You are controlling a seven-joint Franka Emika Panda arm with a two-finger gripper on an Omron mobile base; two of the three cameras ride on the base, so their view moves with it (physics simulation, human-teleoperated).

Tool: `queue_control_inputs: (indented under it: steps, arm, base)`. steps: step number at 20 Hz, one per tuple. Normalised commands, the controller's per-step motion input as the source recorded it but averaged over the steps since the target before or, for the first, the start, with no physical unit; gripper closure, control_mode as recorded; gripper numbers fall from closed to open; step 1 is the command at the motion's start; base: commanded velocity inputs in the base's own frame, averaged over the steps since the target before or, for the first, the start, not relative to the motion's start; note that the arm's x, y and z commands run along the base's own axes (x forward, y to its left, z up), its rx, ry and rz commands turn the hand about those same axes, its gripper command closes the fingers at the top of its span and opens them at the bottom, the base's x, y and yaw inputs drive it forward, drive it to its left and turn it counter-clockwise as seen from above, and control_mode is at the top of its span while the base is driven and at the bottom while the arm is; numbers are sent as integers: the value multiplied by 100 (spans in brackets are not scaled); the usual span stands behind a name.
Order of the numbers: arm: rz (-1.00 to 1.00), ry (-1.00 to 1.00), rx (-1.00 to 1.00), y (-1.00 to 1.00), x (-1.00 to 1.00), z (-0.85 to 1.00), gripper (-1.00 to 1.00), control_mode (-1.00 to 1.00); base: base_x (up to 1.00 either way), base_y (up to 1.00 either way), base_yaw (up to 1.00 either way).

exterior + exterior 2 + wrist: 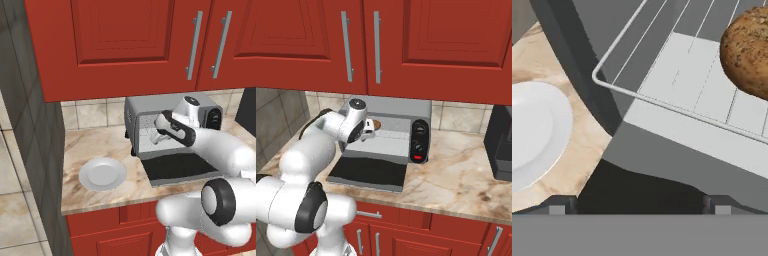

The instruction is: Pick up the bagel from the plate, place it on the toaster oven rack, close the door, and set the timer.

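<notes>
The golden-brown bagel lies on the wire rack inside the toaster oven, also visible as the bagel beside my hand. My gripper is open with nothing between its fingers, hovering at the oven's mouth above the lowered door, a little back from the bagel. In the base views the gripper sits at the left part of the cavity. The light-grey plate rests bare on the counter left of the oven.
The door lies flat on the marble counter, reaching to its front edge. The control panel with knobs is on the oven's right. A dark appliance stands at the far right. Red cabinets hang low overhead.
</notes>
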Motion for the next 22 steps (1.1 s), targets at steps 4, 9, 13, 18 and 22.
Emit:
queue_control_inputs:
  steps: [4, 9, 13, 18, 22]
  arm:
    - [0, 0, -4, 0, -100, 46, -100, -100]
    - [0, 6, -11, 13, -100, 52, -100, -100]
    - [0, 16, -15, 50, -92, 43, -100, -100]
    - [0, 14, -24, 70, -51, 11, -100, -100]
    - [0, 9, -26, 55, -12, 0, -100, -100]
  base:
    - [0, 0, 0]
    - [0, 0, 0]
    - [0, 0, 0]
    - [0, 0, 0]
    - [0, 0, 0]
